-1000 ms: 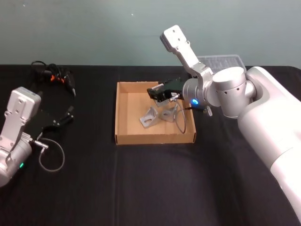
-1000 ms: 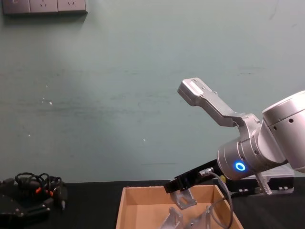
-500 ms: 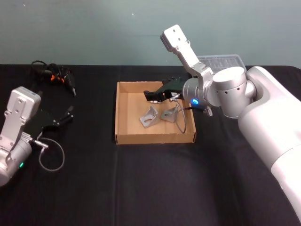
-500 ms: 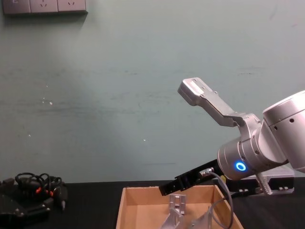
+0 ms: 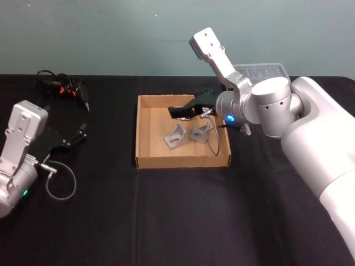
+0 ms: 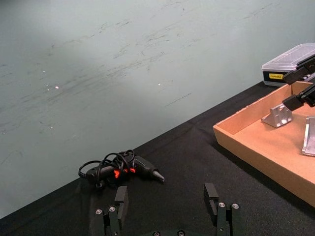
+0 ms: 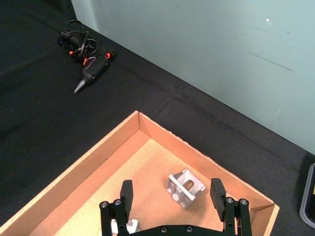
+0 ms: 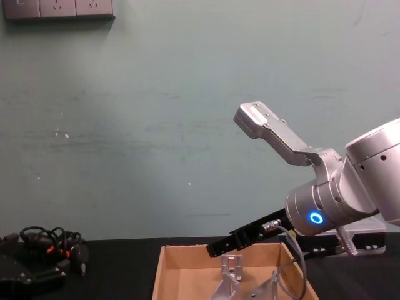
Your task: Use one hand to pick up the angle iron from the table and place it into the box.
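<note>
below spread fingers [image 7: 127, 192], angle iron [image 7: 185, 187]

Matt tan cardboard box [image 5: 145, 133]; bare-metal angle irons [image 5: 176, 136]

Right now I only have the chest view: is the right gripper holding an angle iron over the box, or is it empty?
Observer: Empty. The right gripper hangs above the box, and the right wrist view shows its fingers apart, gripping nothing.
Operator: How many pieces are in the box?
Observer: Two in the head view: one angle iron and a second angle iron beside it, both on the box floor.
Operator: Where is the left arm?
Observer: The left gripper is parked over the table, well off the box on the robot's left, open.
</note>
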Controlling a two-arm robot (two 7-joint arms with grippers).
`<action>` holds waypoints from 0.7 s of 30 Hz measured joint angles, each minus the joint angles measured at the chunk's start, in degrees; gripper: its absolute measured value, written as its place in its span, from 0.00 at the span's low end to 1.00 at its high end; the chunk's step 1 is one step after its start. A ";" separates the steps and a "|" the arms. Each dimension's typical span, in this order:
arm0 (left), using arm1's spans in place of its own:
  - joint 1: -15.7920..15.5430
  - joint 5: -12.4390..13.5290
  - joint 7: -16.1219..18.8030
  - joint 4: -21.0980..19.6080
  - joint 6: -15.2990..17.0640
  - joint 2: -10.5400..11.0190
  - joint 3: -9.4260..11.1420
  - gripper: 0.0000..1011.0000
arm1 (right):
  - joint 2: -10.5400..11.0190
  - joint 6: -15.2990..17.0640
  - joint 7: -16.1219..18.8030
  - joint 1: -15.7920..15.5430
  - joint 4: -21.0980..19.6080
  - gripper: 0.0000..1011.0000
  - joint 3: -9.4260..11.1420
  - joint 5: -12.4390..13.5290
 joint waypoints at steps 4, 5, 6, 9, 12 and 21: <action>0.00 0.00 0.00 0.00 0.00 0.00 0.00 1.00 | 0.12 0.01 -0.02 -0.25 -0.40 0.99 0.02 0.01; 0.00 0.00 0.00 0.00 0.00 0.00 0.00 1.00 | 0.30 0.01 -0.01 -0.57 -0.90 0.99 0.03 0.01; 0.00 0.00 0.00 0.00 0.00 0.00 0.00 1.00 | 0.54 0.02 0.01 -0.97 -1.53 0.99 0.04 0.02; 0.00 0.00 0.00 0.00 0.00 0.00 0.00 1.00 | 1.82 0.38 0.10 -3.02 -5.15 0.99 0.25 0.22; 0.00 0.00 0.00 0.00 0.00 0.00 0.00 1.00 | 3.13 1.02 0.30 -5.34 -9.28 0.99 0.58 0.64; 0.00 0.00 0.00 0.00 0.00 0.00 0.00 1.00 | 7.37 2.19 -0.31 -12.93 -22.39 0.99 2.28 2.20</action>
